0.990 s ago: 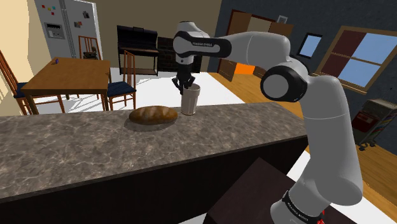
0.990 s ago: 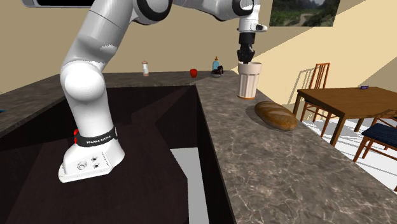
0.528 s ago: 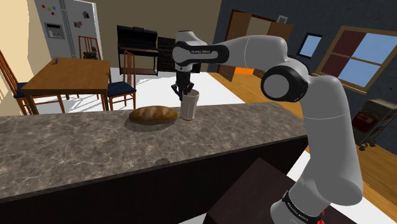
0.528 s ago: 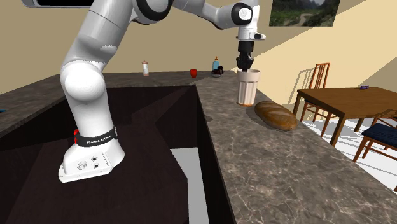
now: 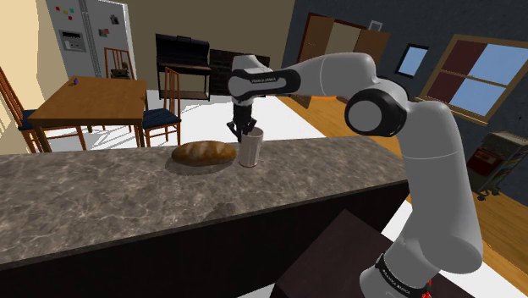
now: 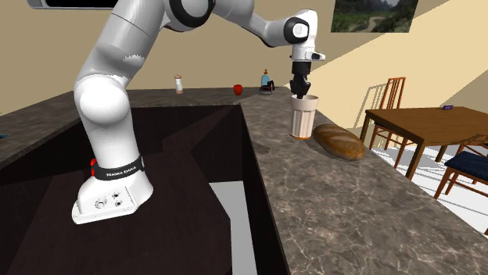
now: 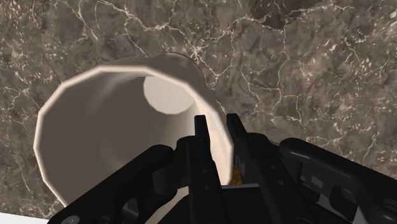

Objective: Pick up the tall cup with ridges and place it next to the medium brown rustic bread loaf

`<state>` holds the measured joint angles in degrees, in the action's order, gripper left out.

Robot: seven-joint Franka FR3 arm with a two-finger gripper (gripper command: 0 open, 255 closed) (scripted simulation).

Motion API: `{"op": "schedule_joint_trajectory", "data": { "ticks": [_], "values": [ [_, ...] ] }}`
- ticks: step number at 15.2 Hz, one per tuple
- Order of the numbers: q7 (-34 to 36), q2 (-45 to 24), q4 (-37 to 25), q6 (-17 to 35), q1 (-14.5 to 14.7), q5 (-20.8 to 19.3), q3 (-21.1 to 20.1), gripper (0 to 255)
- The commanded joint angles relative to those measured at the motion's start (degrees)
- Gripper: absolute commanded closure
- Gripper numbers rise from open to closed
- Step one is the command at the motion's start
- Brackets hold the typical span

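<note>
The tool (image 7: 216, 124) is clamped on the rim of the pale tall cup (image 7: 108, 127), one finger inside the wall and one outside, and the black hand hides the near part of the rim. The cup (image 5: 250, 151) is held upright above the dark marbled bench (image 5: 127, 203) just beside the brown loaf (image 5: 203, 153), the gap between them hard to judge. Its ridges are hard to make out, and the fingertips sink behind the rim.

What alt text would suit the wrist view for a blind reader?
The black gripper clasps the wall of a cream cup, one finger inside, one outside. The view looks down into the cup, above a dark veined counter.
</note>
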<state>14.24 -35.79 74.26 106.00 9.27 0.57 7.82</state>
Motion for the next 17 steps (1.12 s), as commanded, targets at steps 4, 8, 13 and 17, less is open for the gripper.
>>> {"op": "schedule_joint_trajectory", "data": {
  "ticks": [4, 8, 13, 17],
  "values": [
    [0.2, -0.9, 2.4, 3.3, 0.1, 0.1, -0.1, 255],
    [0.2, -1.9, 3.9, 5.8, 0.1, 0.2, -0.2, 255],
    [0.3, -3.4, 5.3, 8.7, 0.0, 0.3, -0.3, 255],
    [0.4, -4.8, 6.2, 11.0, 0.0, 0.4, -0.4, 255]
  ]
}}
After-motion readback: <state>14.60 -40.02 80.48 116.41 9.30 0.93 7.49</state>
